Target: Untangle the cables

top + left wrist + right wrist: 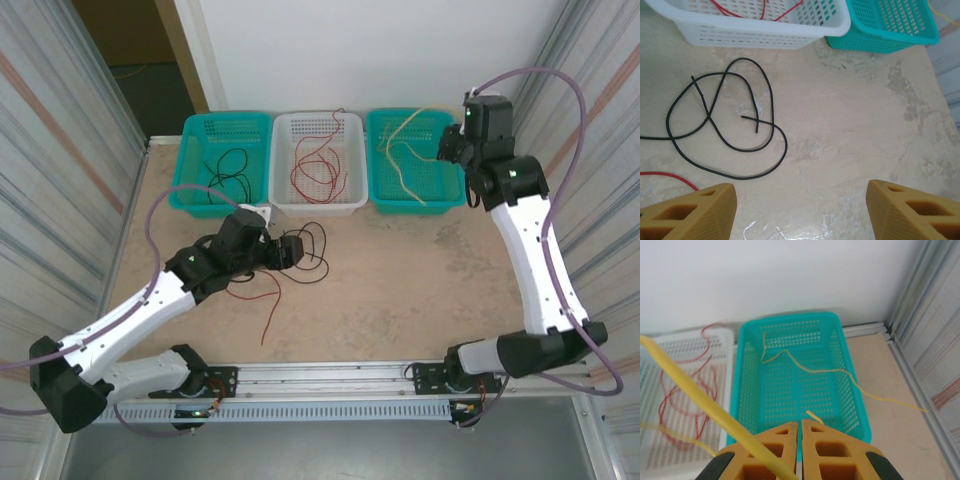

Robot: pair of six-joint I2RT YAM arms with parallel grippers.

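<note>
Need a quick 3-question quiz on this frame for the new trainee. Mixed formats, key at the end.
1. Multiple choice: what colour are the cables lying in the white basket? A black, B red, C yellow.
2. True or false: the left gripper has its jaws wide apart, and the loose black cable lies on the table ahead of it, not gripped.
3. Fill in: the right gripper, above the right-hand teal basket, has its jaws shut on a ___ cable.

Key: 1 B. 2 True. 3 Yellow, the yellow cable that runs up out of its jaws.
</note>
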